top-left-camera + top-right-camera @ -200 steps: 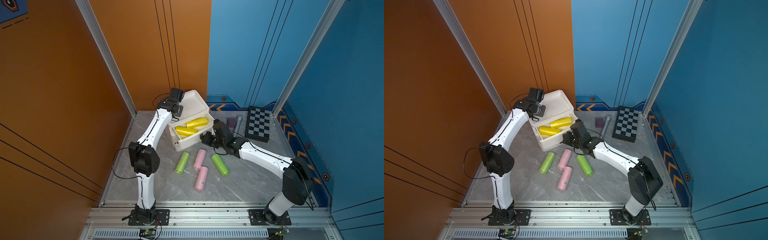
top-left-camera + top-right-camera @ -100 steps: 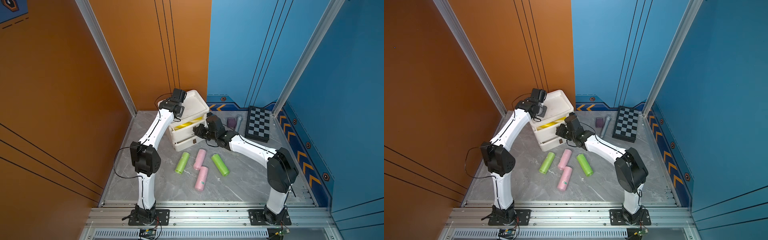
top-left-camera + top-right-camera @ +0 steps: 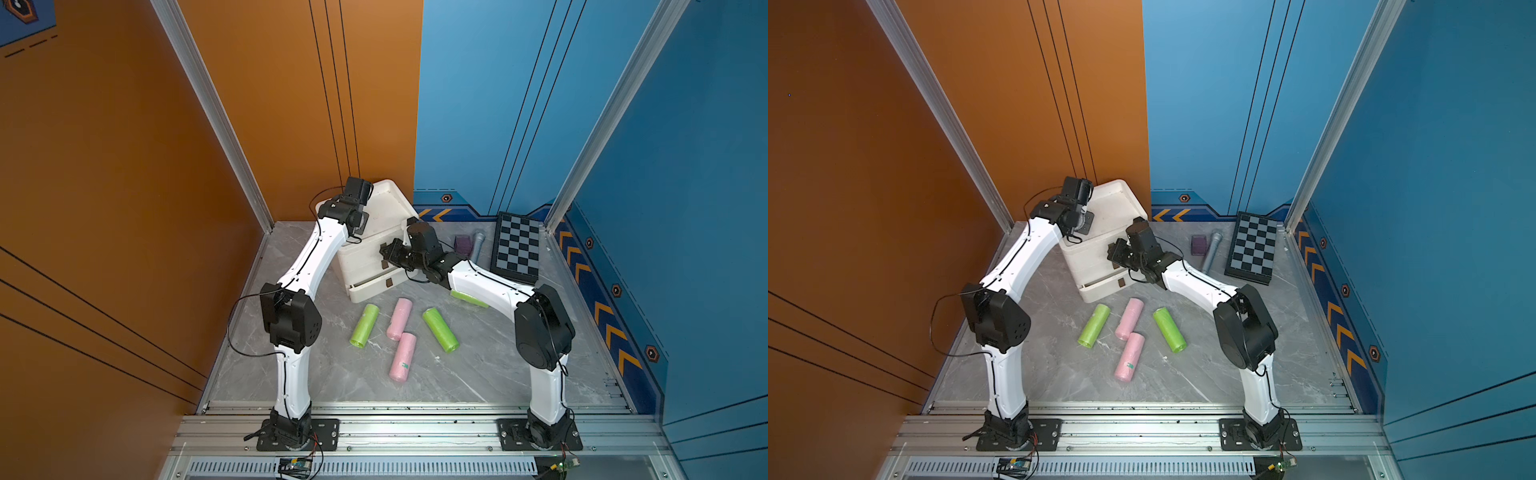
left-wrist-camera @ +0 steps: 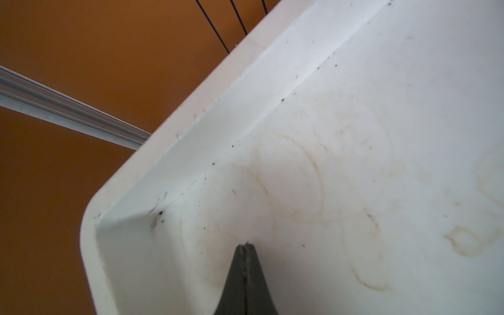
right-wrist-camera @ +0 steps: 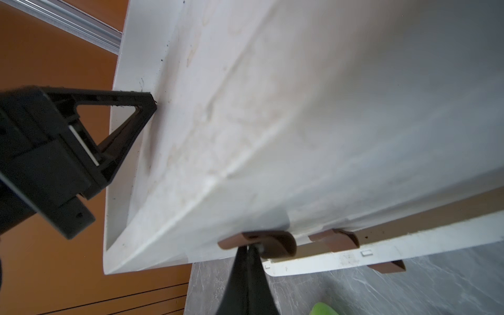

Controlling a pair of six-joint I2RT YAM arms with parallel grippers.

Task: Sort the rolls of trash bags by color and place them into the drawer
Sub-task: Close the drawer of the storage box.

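Note:
The white drawer [image 3: 365, 257] cabinet stands at the back, its top drawer shut and its bottom one sticking out a little. My left gripper [image 4: 246, 244] is shut, its tip pressed on the recessed top [image 5: 218, 81] near a corner. My right gripper [image 5: 249, 246] is shut, its tips against the top drawer's brown pull tab [image 5: 272, 241]. On the floor in front lie two lime green rolls [image 3: 364, 325] [image 3: 440, 329] and two pink rolls [image 3: 399, 318] [image 3: 402, 356]. A third green roll [image 3: 469, 298] lies half hidden under my right forearm.
A black-and-grey chequered board [image 3: 517, 245], a purple cube [image 3: 463, 245] and a grey stick [image 3: 478, 245] sit at the back right. The orange wall stands close behind the cabinet. Two more brown pull tabs [image 5: 334, 240] [image 5: 388, 267] show below the top one.
The top drawer, open with yellow rolls inside a second ago, has slid shut as my right gripper moved in against it. My left gripper stayed on the cabinet's top.

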